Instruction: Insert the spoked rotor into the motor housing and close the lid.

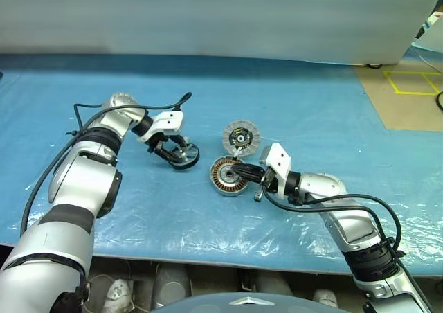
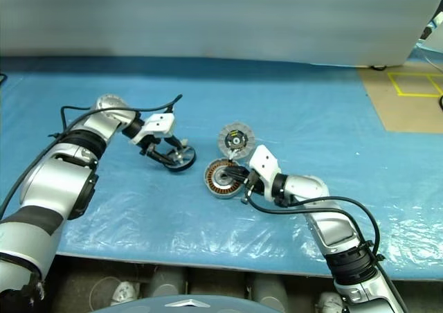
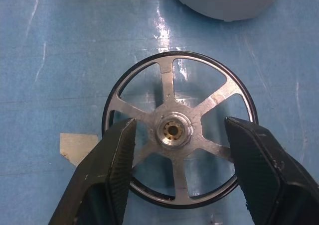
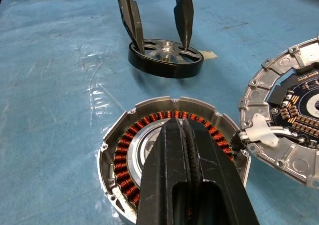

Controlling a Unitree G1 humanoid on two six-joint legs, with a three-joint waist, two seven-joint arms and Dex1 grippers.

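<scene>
The spoked rotor (image 3: 178, 130) lies flat on the blue plastic sheet (image 1: 311, 112) that covers the surface, left of the other two parts. The left end effector (image 3: 179, 150) comes down on it from above. Its two black fingers (image 3: 117, 160) are spread and stand inside the dark ring, one on each side of the central hub, in the openings between the pale spokes. In the left wrist view the fingers cover part of two spokes and the lower part of the ring, so I cannot tell if the tips press on the spokes or only stand between them. A small piece of pale tape (image 3: 75, 148) is stuck on the sheet just beside the rotor, half hidden behind one finger.

The motor housing (image 4: 172, 150) rests on the sheet near the middle, apart from the rotor, its copper windings facing up. The right end effector (image 4: 187, 135) has its fingers pressed together, with nothing between them, and the tips lie over the centre of the housing. They hide the centre hole in the right wrist view, and whether they touch the metal is hard to say.

The lid (image 1: 240, 138) lies just behind the housing, touching or almost touching its rim. It is cut off at the edge of the right wrist view.
</scene>
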